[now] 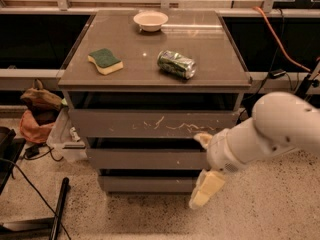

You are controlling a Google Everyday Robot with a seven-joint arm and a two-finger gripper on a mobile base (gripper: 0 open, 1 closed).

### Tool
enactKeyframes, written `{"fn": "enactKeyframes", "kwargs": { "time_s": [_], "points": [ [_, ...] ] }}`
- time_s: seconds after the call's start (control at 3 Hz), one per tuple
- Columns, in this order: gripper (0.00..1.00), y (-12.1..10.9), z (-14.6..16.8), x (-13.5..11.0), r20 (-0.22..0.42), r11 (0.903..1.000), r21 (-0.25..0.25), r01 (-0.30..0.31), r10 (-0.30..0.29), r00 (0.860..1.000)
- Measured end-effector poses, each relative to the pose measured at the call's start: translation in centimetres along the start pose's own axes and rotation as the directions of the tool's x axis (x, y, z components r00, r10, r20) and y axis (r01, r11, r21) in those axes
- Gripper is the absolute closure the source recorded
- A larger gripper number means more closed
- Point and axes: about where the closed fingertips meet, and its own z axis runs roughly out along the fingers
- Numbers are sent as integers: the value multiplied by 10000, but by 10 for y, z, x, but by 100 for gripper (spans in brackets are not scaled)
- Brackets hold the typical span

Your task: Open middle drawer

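Note:
The middle drawer (142, 159) is the plain grey-brown front between the scratched top drawer (150, 123) and the short bottom drawer (142, 184) of the cabinet. It sits flush and closed. My gripper (203, 164) is at the right end of the middle drawer's front, coming in from the right on a white arm (270, 131). One cream finger shows at the drawer's upper edge and the other hangs below by the bottom drawer, so the jaws stand open with nothing held. The arm hides the right ends of the lower two drawers.
On the cabinet top (210, 44) lie a green-and-yellow sponge (105, 60), a crushed green can (176, 64) and a white bowl (150, 20). A brown bag (37, 111) and a black pole (59, 204) are on the floor at left. An orange cable (280, 39) runs at right.

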Motion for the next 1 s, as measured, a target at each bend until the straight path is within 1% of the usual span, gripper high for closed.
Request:
{"fn": "enactKeyframes", "kwargs": {
  "time_s": [0.33, 0.67, 1.0],
  "points": [
    [0, 1, 16, 2, 260, 9995, -300, 104, -97, 9996],
    [0, 1, 16, 2, 260, 9995, -300, 105, -97, 9996],
    [0, -6, 56, 10, 998, 9985, -503, -212, 262, 9947]
  ]
}}
